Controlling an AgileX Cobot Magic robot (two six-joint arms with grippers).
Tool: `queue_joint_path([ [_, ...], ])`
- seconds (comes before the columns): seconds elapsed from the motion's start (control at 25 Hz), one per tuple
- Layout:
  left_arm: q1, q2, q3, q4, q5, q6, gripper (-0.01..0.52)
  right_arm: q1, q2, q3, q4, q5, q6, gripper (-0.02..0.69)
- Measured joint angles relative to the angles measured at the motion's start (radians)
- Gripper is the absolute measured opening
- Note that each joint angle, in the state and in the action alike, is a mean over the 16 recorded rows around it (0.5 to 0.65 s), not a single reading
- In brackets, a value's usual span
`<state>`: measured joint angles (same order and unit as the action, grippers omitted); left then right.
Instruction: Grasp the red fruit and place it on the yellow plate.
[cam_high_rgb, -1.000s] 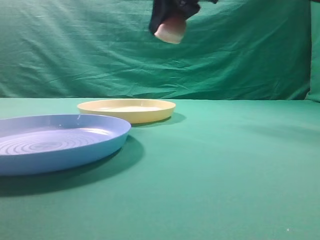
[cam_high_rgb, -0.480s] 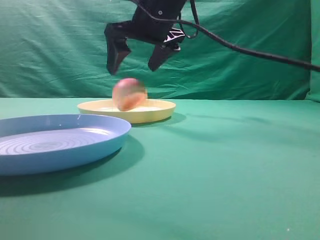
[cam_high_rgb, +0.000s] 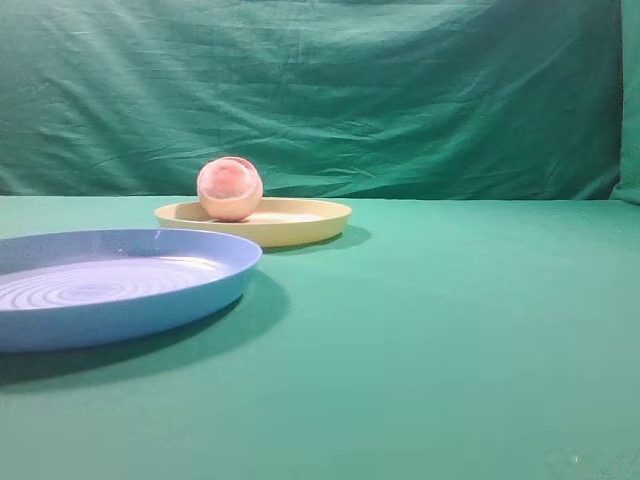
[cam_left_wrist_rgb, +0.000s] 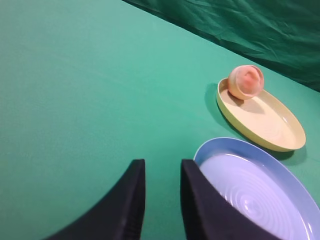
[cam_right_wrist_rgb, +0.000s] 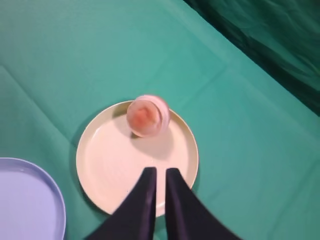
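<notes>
No brand, label or writing readable on anything I could see.

Count: one red fruit (cam_high_rgb: 230, 188), one yellow plate (cam_high_rgb: 300, 224), one blue plate (cam_high_rgb: 150, 300), two grippers, each only seen by its own wrist cam.

Right gripper (cam_right_wrist_rgb: 160, 175): fingers (cam_right_wrist_rgb: 145, 200) pressed together w/ just a thin slit between the tips, pinching nothing. Fruit sat inside the yellow plate (cam_right_wrist_rgb: 105, 170), ahead of those tips and a bit to their left, well apart from them, up against the plate's far rim. Its pinkish flat face pointed up toward the right wrist cam. Most of the plate floor between fingertips and fruit (cam_right_wrist_rgb: 146, 115) was bare.

Left gripper (cam_left_wrist_rgb: 162, 167): fingers (cam_left_wrist_rgb: 131, 200) stood close w/ a narrow gap, nothing between them; I couldn't tell if that was fully closed. Blue plate (cam_left_wrist_rgb: 235, 146) lay just to the right of those tips, its rim passing behind the right finger. Yellow plate (cam_left_wrist_rgb: 280, 142) sat further ahead-right beyond it, fruit (cam_left_wrist_rgb: 245, 82) at its far left edge.

Edges/room: in the high view the two plates looked to overlap, the blue one in front, no green cloth showing between them. Wide open cloth to the right of both plates and to the left of the left fingers. Green backdrop (cam_high_rgb: 400, 90) closed off the far side of the table. Neither arm showed in the high view.
</notes>
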<state>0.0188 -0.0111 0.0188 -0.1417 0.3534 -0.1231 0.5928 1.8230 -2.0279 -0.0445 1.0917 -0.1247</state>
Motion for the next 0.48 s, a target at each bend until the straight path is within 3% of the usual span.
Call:
queue_joint_path([
  [0.2, 0.0, 0.0, 0.0, 0.0, 0.0, 0.0, 0.157, 0.0, -0.16, 0.151, -0.023, -0.004, 0.044, 0.0],
  [0.48, 0.0, 0.0, 0.0, 0.0, 0.0, 0.0, 0.157, 0.0, -0.424, 0.529, -0.019, -0.174, 0.077, 0.0],
])
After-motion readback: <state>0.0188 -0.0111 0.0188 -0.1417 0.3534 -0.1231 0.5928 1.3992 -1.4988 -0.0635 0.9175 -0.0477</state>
